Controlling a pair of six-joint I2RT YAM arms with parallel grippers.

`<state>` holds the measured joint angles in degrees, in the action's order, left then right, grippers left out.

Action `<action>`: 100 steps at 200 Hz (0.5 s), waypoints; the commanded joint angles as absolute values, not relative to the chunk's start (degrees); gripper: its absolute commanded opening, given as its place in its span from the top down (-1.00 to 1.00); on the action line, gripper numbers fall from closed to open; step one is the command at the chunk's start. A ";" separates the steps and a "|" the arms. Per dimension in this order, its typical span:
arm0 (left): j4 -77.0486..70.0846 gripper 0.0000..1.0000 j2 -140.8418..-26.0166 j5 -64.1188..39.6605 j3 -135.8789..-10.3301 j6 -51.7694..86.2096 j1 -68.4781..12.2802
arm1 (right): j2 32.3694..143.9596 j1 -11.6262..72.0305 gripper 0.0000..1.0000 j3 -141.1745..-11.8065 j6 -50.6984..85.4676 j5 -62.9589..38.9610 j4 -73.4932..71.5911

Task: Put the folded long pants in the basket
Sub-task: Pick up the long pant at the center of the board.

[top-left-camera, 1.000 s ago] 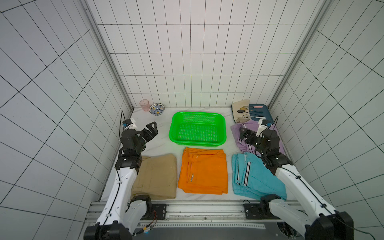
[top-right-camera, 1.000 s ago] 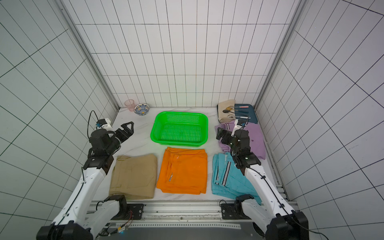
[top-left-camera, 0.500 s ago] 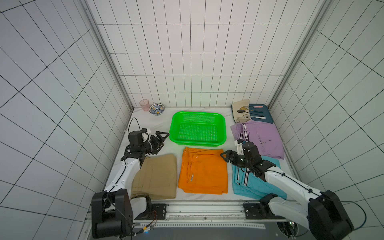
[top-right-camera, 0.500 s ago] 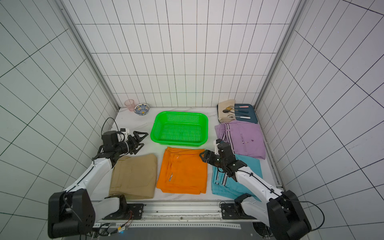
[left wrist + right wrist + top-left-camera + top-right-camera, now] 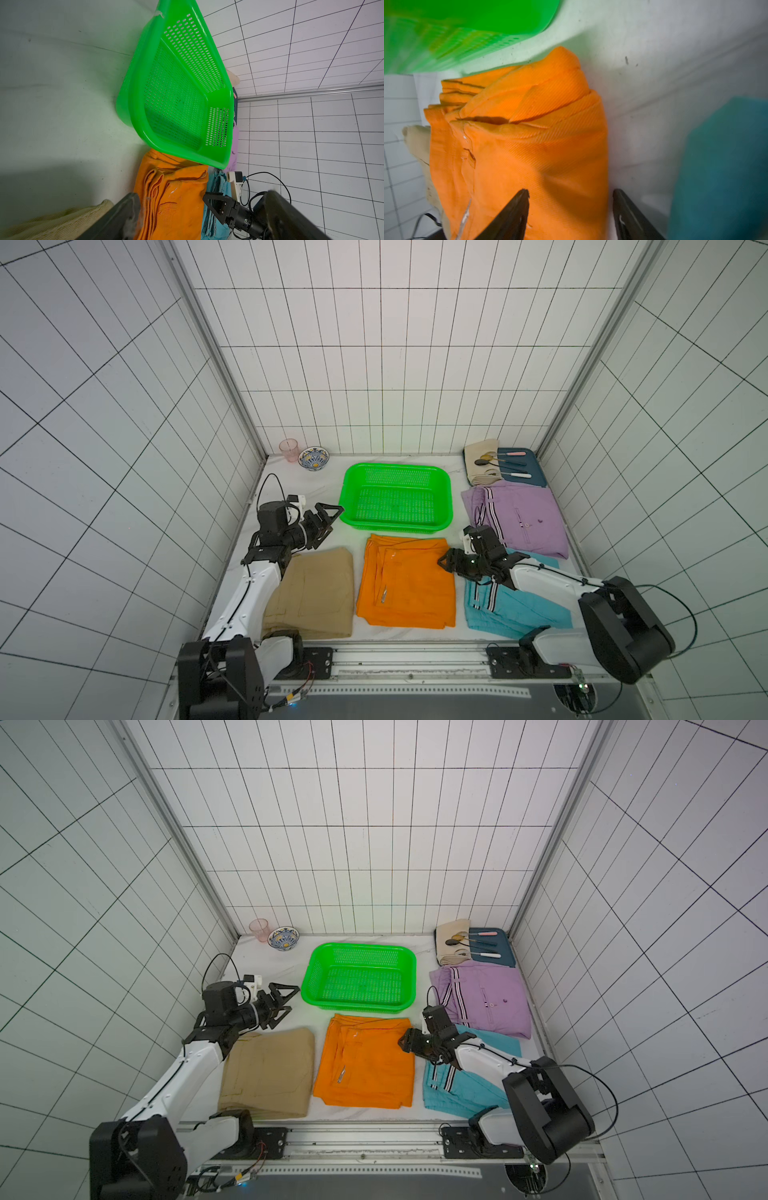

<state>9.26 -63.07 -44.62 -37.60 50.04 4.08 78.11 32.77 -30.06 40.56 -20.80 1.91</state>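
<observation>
In both top views the folded orange pants [image 5: 405, 585] [image 5: 365, 1065] lie by the front edge of the table [image 5: 328, 485], before the green basket [image 5: 395, 527]; the left gripper [image 5: 333, 519] gapes. Left wrist: layered folds meet the basket. Right wrist: the right gripper [image 5: 570, 191] straddles their edge, grip unclear.

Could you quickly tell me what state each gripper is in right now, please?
Left gripper: open, holding nothing.
Right gripper: jaws astride the orange pants edge; grip cannot be told.

Khaki tan folded pants [image 5: 316, 593], orange folded pants [image 5: 409, 585] and light blue folded pants [image 5: 519, 612] are lying left to right before the green plastic basket [image 5: 395, 467], lilac folded pants [image 5: 525, 518] sitting right of it.
</observation>
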 commanded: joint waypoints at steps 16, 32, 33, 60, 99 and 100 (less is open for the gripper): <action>12.51 -0.95 -65.94 -40.74 -41.79 45.01 -2.06 | 78.37 33.13 0.95 -33.33 38.86 -20.49 2.81; 16.10 -0.95 -68.29 -34.25 -42.77 41.59 -6.91 | 76.74 32.71 1.00 -33.99 37.44 -16.65 5.73; 16.35 -0.95 -68.47 -33.91 -42.83 41.41 -7.19 | 76.60 32.66 1.00 -34.04 37.40 -16.41 5.85; 18.95 -0.92 -71.70 -32.25 -42.15 39.77 -12.20 | 73.54 30.42 1.00 -33.66 35.98 -13.59 6.99; 17.09 -0.91 -71.96 -25.44 -37.40 42.20 -21.03 | 73.21 29.02 1.00 -34.69 34.72 -12.26 7.90; 17.16 -0.90 -72.06 -25.20 -37.38 42.28 -21.11 | 73.26 29.01 1.00 -34.75 34.72 -12.24 7.90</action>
